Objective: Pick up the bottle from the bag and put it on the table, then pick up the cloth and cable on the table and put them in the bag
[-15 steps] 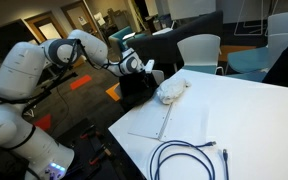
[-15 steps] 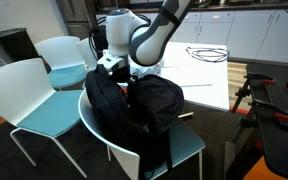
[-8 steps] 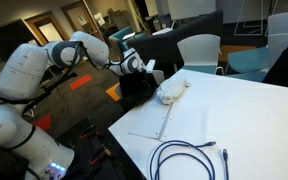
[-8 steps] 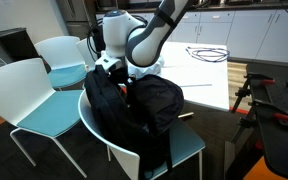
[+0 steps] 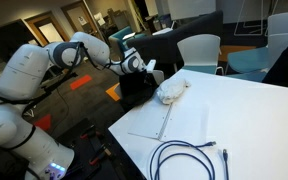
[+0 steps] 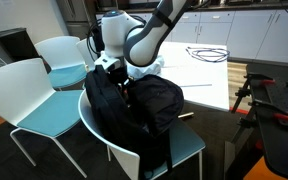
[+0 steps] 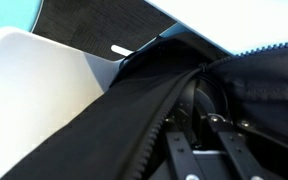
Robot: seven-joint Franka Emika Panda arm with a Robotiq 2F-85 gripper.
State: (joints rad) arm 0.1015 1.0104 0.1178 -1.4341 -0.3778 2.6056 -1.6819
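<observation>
The black bag sits on a chair seat by the white table, its zip open. My gripper reaches down into the bag's mouth in both exterior views. In the wrist view the gripper has its fingers close together inside the zip opening, around a dark round shape, the bottle, which is dim. The white-grey cloth lies on the table edge next to the bag. The dark cable lies in loops near the front.
An open spiral-bound notebook lies between cloth and cable. Teal-seated white chairs stand beside the bag's chair. More chairs stand beyond the table. A black cart is at the side.
The arm has stayed in place over the bag. The fingers have drawn together inside the bag's opening.
</observation>
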